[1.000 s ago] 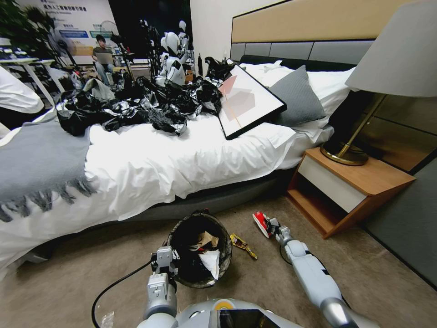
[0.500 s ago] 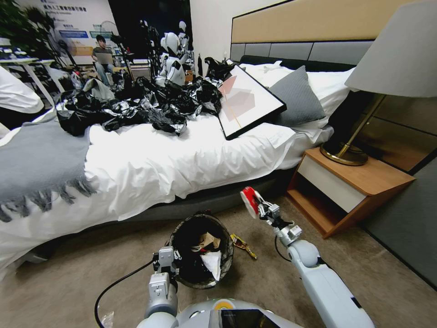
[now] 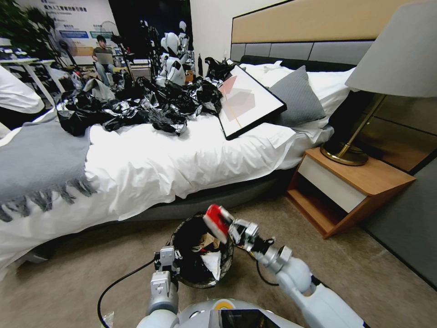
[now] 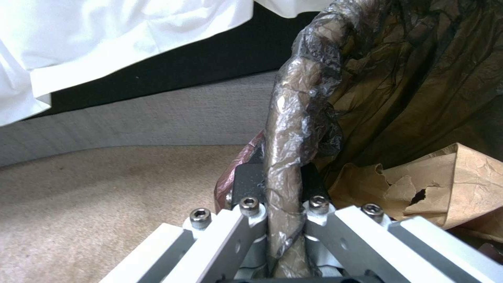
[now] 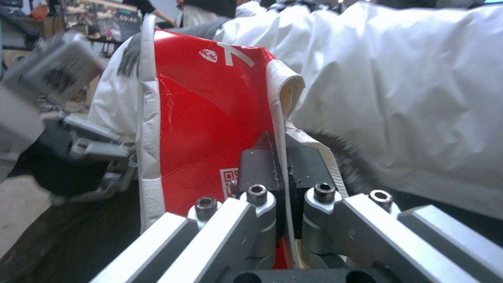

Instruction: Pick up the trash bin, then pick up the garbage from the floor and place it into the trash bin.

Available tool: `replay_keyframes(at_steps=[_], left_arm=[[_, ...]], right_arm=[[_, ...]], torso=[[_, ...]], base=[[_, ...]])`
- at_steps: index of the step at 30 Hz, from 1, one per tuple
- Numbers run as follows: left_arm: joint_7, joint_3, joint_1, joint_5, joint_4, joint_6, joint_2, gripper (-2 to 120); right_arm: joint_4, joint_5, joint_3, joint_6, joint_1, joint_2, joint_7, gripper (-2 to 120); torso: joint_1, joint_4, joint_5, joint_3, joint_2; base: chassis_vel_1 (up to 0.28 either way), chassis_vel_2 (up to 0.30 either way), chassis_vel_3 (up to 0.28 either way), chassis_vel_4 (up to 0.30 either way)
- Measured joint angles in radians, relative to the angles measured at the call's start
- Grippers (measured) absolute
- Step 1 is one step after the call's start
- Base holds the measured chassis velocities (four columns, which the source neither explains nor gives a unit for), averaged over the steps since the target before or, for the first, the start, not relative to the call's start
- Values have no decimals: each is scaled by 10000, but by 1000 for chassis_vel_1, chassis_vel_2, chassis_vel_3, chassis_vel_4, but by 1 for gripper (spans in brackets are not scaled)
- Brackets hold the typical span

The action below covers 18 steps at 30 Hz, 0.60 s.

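Carrying a red-and-white snack wrapper [image 3: 217, 222] clenched in our right gripper [image 3: 227, 228], we held it above the small round black-lined trash bin [image 3: 200, 249], whose rim our left gripper [image 4: 283, 188] clamped; next, we judged, release inside.

Mock bedroom set within a robotics lab: a bed with white duvet [image 3: 191, 159], padded tan and grey headboard [image 3: 309, 32], wooden nightstand [image 3: 359, 182] bearing a brass-based lamp with grey shade [image 3: 396, 59], beige carpet [image 3: 59, 282]; white humanoid robots [image 3: 172, 57] and worktables stand beyond the bed.
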Motion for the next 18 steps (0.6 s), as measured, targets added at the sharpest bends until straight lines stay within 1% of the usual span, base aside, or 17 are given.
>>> replay_keyframes(at_steps=[5, 7, 18], left_arm=[[10, 11, -6, 15, -1, 14, 14, 0], [16, 53, -6, 32, -1, 15, 5, 0], [24, 124, -7, 71, 10, 14, 21, 0]], right_arm=[[-366, -244, -342, -15, 167, 67, 78, 0], [-687, -312, -476, -17, 337, 216, 95, 0], [-1497, -566, -736, -129, 782, 718, 215, 0]], torso=[[0, 0, 0, 0, 1], [0, 0, 0, 0, 0], [0, -1, -1, 0, 0]], base=[[0, 0, 0, 0], [0, 0, 0, 0], [0, 0, 0, 0]])
